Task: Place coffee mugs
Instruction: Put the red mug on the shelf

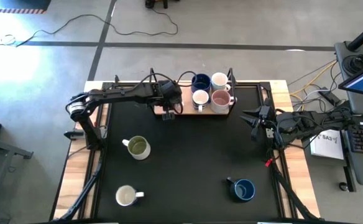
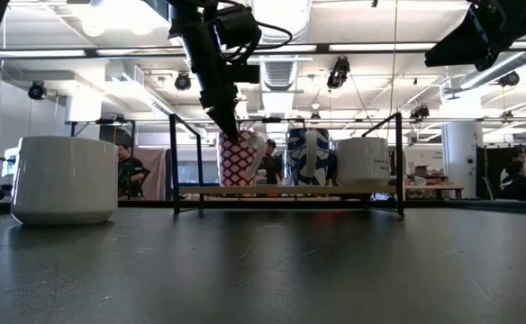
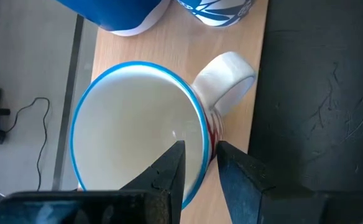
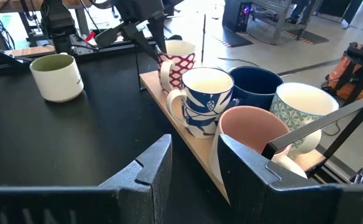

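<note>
The left gripper (image 3: 200,165) pinched the rim of the red-print mug (image 3: 138,124), one finger inside, one outside, on the wooden tray (image 3: 243,118). Releasing cleanly likely meant opening fully, then rising straight. The right gripper (image 4: 191,162) waited unclenched, holding nothing.

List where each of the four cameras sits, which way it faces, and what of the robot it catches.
High: overhead, straight down; both arms, wooden tray.
Low: tabletop height, level across; left arm descending to red-print mug.
Left wrist: on the left arm, looking down; left pincer straddling that mug's rim.
Right wrist: on the right arm, facing the tray; right pincer, open.
Shared: the red-print mug shows in low and both wrist views.
</note>
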Motion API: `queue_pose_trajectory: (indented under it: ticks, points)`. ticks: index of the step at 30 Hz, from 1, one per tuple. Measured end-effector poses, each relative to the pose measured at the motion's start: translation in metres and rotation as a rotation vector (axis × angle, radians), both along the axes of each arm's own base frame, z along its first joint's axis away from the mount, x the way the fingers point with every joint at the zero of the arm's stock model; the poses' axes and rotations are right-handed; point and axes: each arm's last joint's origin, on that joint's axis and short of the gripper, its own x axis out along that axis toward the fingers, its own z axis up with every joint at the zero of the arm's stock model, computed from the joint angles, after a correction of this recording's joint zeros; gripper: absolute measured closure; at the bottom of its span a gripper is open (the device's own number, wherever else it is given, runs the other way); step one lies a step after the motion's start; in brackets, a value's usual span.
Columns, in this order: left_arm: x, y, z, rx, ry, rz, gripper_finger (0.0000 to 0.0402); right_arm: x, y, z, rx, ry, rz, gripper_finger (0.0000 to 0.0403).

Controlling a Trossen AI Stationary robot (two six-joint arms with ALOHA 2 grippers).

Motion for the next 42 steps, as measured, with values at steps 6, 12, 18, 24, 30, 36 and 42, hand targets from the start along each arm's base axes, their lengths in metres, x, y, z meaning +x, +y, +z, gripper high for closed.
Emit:
queue_pose_trajectory:
  ticks: [6,12,18,24,30,36,42]
  points:
    - [-0.0007,0.0029,0.0000,0.001,-0.003,0.008,0.0326,0.0000,0.0000,0.0000,0.000,0.000,0.000,0.0282]
    - [-0.0009,0.0035,0.0001,0.002,-0.004,0.010,0.0326,0.0000,0.0000,0.0000,0.000,0.000,0.000,0.0282]
    - [-0.0009,0.0034,0.0001,0.001,-0.003,0.010,0.0326,0.0000,0.0000,0.0001,0.000,0.000,0.000,0.0282]
    - [-0.0012,0.0032,-0.0002,-0.003,-0.002,0.015,0.0326,0.0000,0.0000,0.0000,0.000,0.000,0.000,0.0282]
    - [-0.0017,0.0025,-0.0007,-0.025,0.000,0.009,0.0326,0.0000,0.0000,0.0000,0.000,0.000,0.000,0.0282]
    - [-0.0021,0.0030,-0.0011,-0.052,-0.006,-0.001,0.0326,0.0000,0.0000,0.0000,0.000,0.000,0.000,0.0282]
    - [-0.0025,0.0039,-0.0011,-0.052,-0.006,0.001,0.0326,0.0000,0.0000,0.0000,0.000,0.000,0.000,0.0282]
